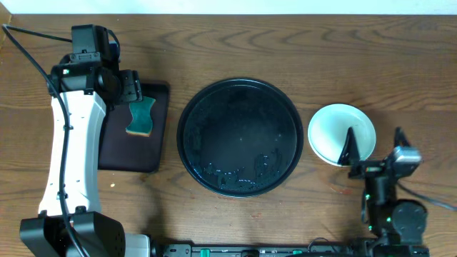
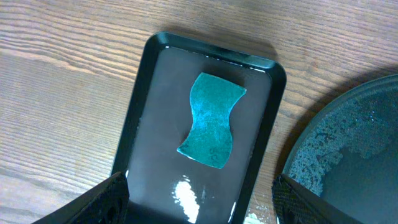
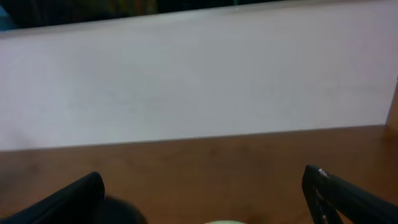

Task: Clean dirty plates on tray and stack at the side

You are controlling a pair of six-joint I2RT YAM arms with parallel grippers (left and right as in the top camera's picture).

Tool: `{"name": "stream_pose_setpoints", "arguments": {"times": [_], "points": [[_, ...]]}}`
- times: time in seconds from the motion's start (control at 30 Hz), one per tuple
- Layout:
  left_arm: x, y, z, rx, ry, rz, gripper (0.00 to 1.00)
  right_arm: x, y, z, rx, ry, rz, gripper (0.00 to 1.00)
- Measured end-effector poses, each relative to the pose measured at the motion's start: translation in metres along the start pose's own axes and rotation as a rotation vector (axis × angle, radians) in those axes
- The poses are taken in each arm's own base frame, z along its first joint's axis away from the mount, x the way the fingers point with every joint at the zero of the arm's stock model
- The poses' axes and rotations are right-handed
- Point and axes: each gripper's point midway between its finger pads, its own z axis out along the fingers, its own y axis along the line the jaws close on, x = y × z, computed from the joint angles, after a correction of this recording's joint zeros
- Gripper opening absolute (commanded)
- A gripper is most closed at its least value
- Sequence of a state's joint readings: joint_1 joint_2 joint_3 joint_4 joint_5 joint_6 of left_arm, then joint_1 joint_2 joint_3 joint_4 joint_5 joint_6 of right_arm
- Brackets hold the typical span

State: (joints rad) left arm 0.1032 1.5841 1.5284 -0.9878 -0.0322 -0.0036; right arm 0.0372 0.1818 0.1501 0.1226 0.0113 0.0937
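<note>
plates [image 1: 332, 128] just beside tray [image 1: 214, 107] rim, right claw [image 1: 374, 145] spread

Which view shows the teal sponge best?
Left wrist: the sponge lies whole and unobstructed on the small rectangular tray. Overhead shows it small, beside the left gripper. Right wrist misses it.

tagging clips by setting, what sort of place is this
Likely a robotics lab bench staged for dishwashing, not a kitchen: a wooden table against a plain pale wall, a sponge on a small dark tray, a round black tray.
</note>
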Motion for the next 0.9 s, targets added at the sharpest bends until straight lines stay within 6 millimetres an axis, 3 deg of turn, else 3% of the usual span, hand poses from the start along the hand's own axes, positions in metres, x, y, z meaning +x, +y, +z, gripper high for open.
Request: {"name": "stream_pose_setpoints", "arguments": {"times": [0.2,0.37,0.9], "points": [[0.0,0.0,0.0,0.0,0.0,0.0,0.74,0.044,-0.002,-0.009,-0.009,0.03,-0.001,0.99],[0.0,0.0,0.0,0.0,0.0,0.0,0.74,0.078,-0.005,-0.012,-0.002,0.166,0.0,0.99],[0.0,0.0,0.0,0.0,0.0,0.0,0.74,0.079,-0.002,-0.012,-0.017,0.175,0.01,0.99]]}}
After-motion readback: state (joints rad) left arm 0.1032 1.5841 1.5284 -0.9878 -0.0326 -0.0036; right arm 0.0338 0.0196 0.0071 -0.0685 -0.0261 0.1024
